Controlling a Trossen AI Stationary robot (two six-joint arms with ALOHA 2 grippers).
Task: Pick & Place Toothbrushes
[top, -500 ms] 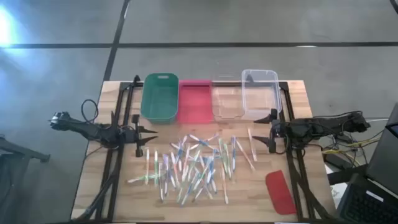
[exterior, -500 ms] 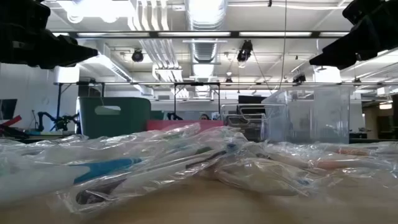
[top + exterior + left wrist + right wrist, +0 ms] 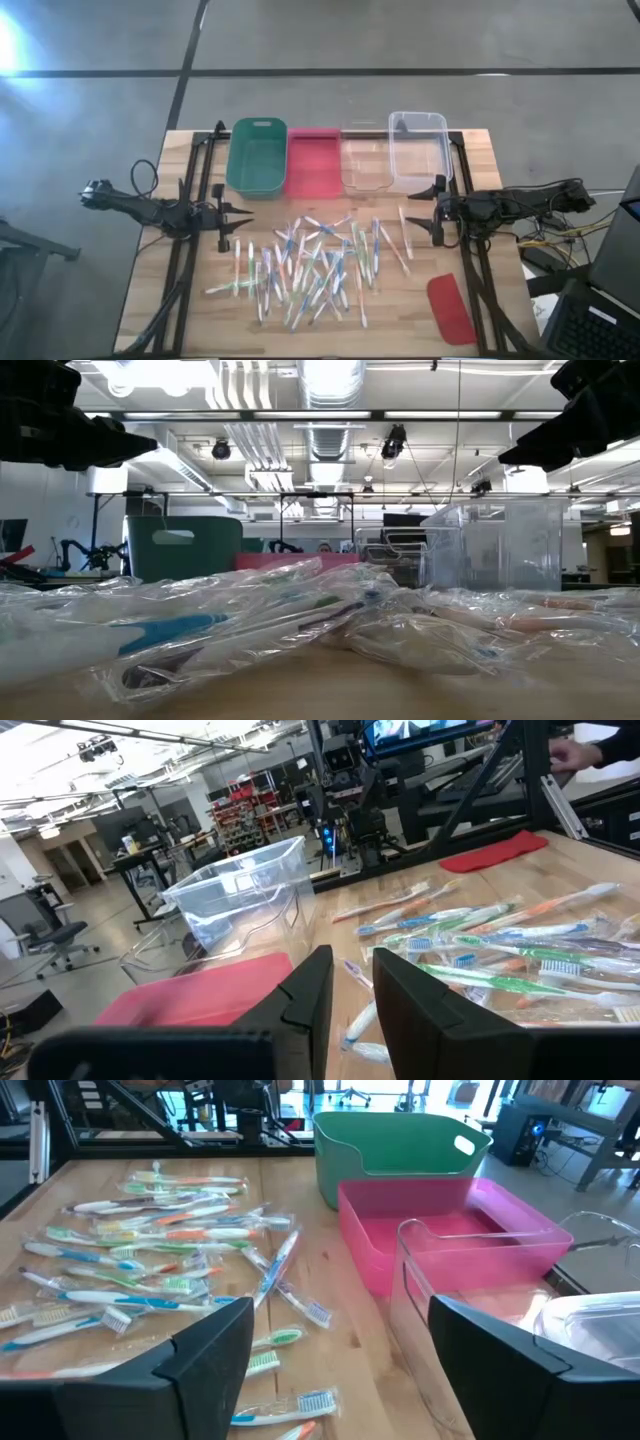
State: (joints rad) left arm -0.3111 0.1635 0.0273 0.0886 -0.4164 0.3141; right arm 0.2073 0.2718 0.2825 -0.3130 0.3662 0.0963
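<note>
Hovering my left pincer point(image 3: 236, 218) narrowly parted and my right pincer point(image 3: 431, 210) spread wide, I hold nothing. The toothbrushes point(image 3: 305, 268) lie heaped on the table point(image 3: 400, 305) between them, in front of the green bin point(image 3: 257, 157). I can read no writing anywhere.

My two arms are dark, near-black, slim and jointed, with loose black cables looping off their outer ends. Each left gripper point(image 3: 232, 225) finger is a flat, matte black wedge; the right gripper point(image 3: 432, 208) has the same blocky fingers.
</note>
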